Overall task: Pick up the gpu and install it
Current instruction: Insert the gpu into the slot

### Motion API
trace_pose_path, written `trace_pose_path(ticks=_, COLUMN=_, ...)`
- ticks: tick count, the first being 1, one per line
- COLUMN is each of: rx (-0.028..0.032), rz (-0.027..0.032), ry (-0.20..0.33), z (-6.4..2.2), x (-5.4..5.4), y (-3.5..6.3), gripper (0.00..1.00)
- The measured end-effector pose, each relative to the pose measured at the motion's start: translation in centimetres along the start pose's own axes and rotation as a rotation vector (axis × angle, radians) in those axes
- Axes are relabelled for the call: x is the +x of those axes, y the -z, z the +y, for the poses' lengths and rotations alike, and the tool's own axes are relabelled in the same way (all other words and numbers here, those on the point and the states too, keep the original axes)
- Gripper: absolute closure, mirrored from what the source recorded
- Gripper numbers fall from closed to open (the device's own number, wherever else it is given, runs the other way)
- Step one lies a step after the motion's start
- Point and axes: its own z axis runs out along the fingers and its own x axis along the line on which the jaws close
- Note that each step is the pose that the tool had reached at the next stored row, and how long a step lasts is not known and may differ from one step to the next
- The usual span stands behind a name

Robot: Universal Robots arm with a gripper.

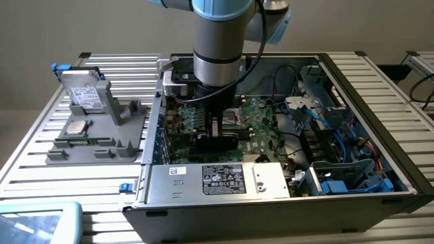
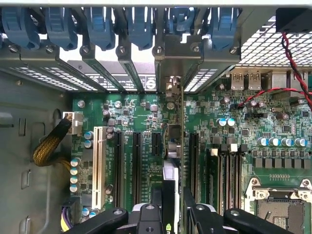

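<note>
Jaws clamped on the gpu (image 2: pixel 171 161), card held edge-on between the gripper (image 2: pixel 170 214) fingers, standing upright over the motherboard (image 2: pixel 273 122) among the black expansion slots (image 2: pixel 136 165). Its silvery bracket (image 2: pixel 170 61) sits at the case's rear slot openings, under the blue clips (image 2: pixel 100 24). Risk, judged: card edge slightly off the slot, so pressing down jams it or bends the bracket against the rear frame.
</note>
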Motion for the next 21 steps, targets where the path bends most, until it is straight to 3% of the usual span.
trace_pose_path(ticks=21, rx=0.0032, rz=-0.0006, ry=0.0, z=-0.11, x=0.0, y=-0.03, gripper=0.73)
